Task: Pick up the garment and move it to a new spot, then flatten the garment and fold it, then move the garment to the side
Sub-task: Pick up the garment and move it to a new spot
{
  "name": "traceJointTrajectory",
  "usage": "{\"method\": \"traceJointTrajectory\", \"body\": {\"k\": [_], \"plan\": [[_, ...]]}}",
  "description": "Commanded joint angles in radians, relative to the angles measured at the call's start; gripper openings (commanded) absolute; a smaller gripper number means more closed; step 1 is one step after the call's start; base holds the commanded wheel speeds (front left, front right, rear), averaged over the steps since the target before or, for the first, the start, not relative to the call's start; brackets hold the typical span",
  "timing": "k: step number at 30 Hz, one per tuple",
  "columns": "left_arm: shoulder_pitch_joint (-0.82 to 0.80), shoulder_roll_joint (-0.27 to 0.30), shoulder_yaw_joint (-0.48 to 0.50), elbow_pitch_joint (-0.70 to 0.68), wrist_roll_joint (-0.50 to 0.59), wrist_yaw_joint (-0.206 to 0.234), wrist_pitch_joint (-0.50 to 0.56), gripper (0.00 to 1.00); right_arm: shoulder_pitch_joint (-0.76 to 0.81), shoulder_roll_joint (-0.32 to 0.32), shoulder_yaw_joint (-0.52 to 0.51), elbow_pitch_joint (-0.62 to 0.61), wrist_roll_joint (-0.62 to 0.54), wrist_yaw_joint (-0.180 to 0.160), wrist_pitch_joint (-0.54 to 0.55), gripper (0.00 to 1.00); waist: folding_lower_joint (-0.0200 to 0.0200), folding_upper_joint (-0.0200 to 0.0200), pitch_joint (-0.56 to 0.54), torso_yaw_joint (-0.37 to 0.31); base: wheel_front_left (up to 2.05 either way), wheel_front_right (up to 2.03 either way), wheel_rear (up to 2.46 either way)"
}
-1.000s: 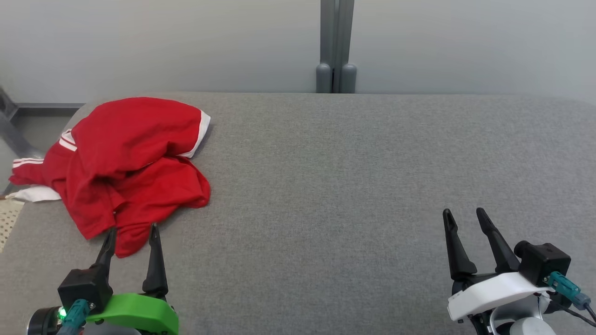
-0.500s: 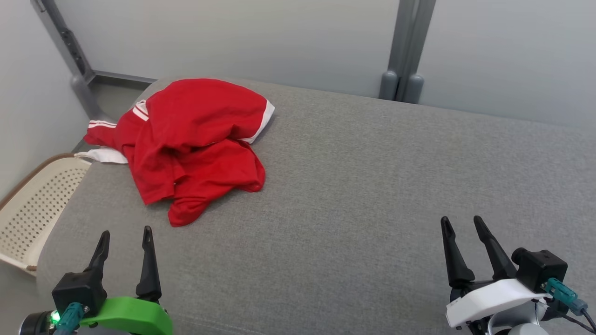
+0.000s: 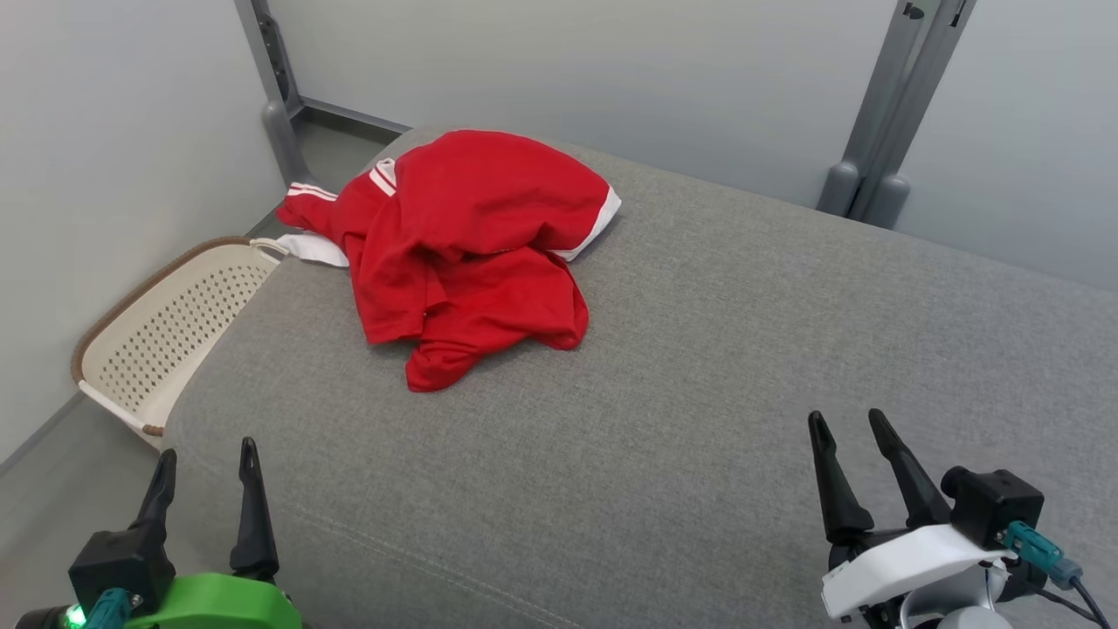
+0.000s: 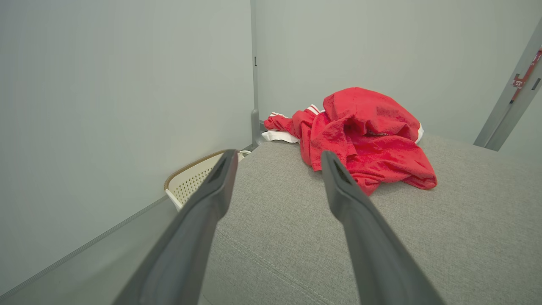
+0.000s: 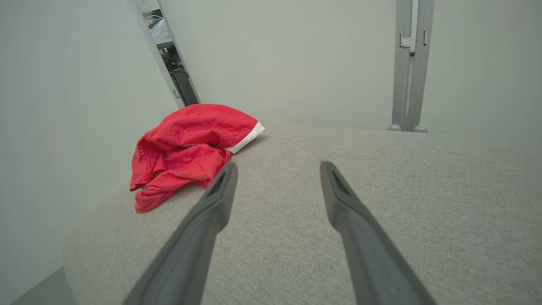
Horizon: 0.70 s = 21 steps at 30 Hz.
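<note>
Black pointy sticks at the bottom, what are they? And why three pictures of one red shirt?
They are a robot's two-finger hands, called grippers. One picture comes from a camera on its head: the left gripper has a green base, the right gripper a white one. The other two come from wrist cameras looking along the fingers. A crumpled red garment with white trim lies on the grey padded surface; a cream holed basket stands beside it, lower down. Both grippers are open and hold nothing.
</note>
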Motion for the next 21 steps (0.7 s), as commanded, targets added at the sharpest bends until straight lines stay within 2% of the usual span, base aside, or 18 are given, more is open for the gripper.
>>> {"method": "traceJointTrajectory", "body": {"k": [1, 9, 14, 21], "plan": [[0.01, 0.002, 0.006, -0.005, -0.009, 0.007, -0.007, 1.0, -0.011, -0.005, 0.002, 0.004, -0.001, 0.0, -0.006, 1.0, 0.0, 0.0, 0.004, 0.005, 0.0, 0.0, 0.0], [0.019, 0.002, 0.006, -0.004, -0.014, 0.016, -0.017, 1.0, -0.012, -0.005, 0.002, 0.012, -0.006, 0.0, -0.005, 1.0, 0.0, 0.0, 0.002, 0.001, 0.0, 0.0, 0.0], [-0.009, 0.008, 0.002, 0.016, -0.018, 0.006, -0.022, 1.0, 0.003, -0.004, -0.014, 0.008, -0.011, 0.0, -0.002, 1.0, 0.0, 0.0, -0.001, -0.011, 0.0, 0.0, 0.0], [-0.082, 0.014, 0.016, 0.047, -0.035, -0.003, -0.049, 1.0, -0.012, -0.005, -0.041, -0.021, -0.05, 0.0, 0.026, 1.0, 0.0, 0.0, 0.046, -0.086, 0.0, 0.0, 0.0]]}}
